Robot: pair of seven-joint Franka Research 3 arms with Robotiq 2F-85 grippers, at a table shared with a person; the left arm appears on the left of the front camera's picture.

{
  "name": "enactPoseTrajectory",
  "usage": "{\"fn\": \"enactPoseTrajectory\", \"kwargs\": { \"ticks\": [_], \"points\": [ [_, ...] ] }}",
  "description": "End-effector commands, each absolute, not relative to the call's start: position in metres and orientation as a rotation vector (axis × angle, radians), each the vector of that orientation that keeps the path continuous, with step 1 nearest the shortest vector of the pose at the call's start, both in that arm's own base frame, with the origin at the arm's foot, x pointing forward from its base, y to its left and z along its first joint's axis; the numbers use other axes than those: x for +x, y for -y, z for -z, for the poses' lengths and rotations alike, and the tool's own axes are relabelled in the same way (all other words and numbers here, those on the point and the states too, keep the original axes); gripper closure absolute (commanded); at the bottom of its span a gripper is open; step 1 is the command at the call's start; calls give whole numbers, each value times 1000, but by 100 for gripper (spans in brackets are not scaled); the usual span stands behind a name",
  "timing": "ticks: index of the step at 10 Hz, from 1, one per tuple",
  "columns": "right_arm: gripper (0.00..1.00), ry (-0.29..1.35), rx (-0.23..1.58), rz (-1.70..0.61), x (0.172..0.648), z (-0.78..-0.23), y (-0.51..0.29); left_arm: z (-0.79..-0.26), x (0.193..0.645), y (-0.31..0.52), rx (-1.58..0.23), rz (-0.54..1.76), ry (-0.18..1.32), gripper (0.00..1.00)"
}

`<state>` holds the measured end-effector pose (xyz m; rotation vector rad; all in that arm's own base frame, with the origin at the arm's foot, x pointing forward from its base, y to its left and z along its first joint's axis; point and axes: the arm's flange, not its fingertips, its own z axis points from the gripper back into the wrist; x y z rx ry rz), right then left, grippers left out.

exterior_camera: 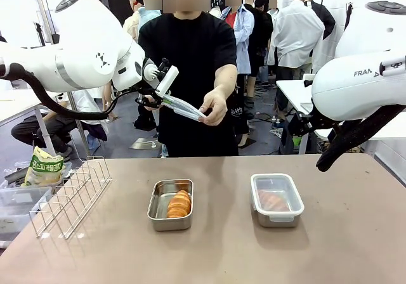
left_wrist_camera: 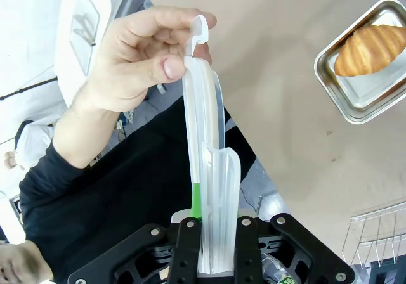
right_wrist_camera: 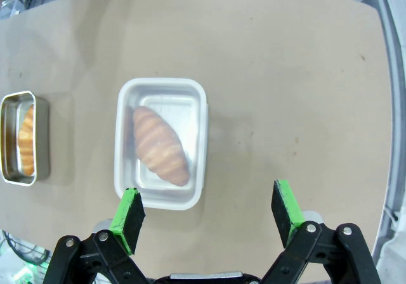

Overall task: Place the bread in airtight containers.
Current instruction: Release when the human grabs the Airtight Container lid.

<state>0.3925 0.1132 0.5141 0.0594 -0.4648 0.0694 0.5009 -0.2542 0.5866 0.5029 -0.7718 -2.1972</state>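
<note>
My left gripper (exterior_camera: 163,94) is raised above the table's far edge, shut on one end of a clear white-rimmed lid (exterior_camera: 185,109). The person's hand (exterior_camera: 213,108) holds the lid's other end. In the left wrist view the lid (left_wrist_camera: 204,116) runs up from my left gripper (left_wrist_camera: 212,198) to the person's hand (left_wrist_camera: 136,56). An open steel tin (exterior_camera: 156,209) on the table holds a golden croissant-like bread (exterior_camera: 179,203). To its right, a second tin (exterior_camera: 277,220) is lidded with a bread (exterior_camera: 273,200) inside. My right gripper (right_wrist_camera: 208,213) hangs open above that lidded tin (right_wrist_camera: 125,186).
A metal wire rack (exterior_camera: 70,195) stands on the table's left side, with a snack bag (exterior_camera: 44,167) and plastic bins past the left edge. The right wrist view also catches the open tin (right_wrist_camera: 42,138) at its left edge.
</note>
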Motion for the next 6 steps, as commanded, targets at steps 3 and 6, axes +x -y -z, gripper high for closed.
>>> {"fn": "enactPoseTrajectory", "kwargs": {
  "ticks": [3,6],
  "points": [
    [0,460,69,-69,393,-513,-113,-589,501,253,511,2194,776,100],
    [0,460,69,-69,393,-513,-113,-589,501,253,511,2194,776,100]
  ]
}}
